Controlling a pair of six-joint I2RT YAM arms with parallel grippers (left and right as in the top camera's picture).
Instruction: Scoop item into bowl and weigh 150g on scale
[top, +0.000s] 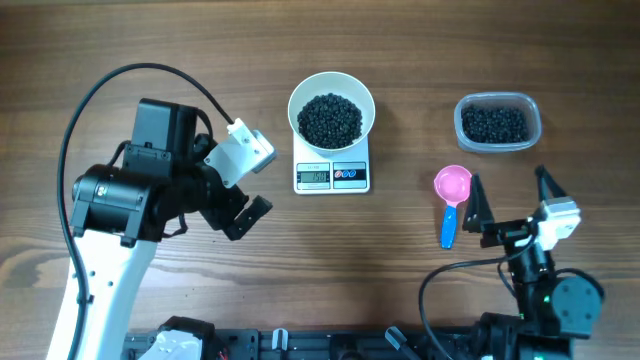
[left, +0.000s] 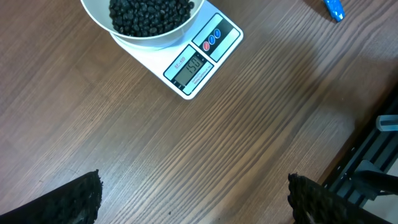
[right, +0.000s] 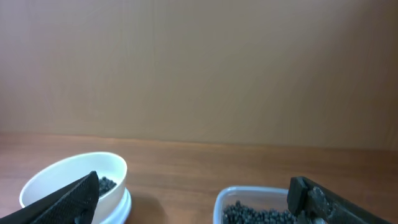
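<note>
Wooden table (top: 150, 40). Beads (top: 331, 118) look loose, likely to roll and spill; take the pink scoop (top: 452, 187) by its stiff blue handle. Left gripper (top: 250, 185) and right gripper (top: 512, 200) both gape, empty.

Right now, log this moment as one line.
left gripper: open, empty | right gripper: open, empty | beads: in bowl on scale | pink scoop: on table, unheld
</note>
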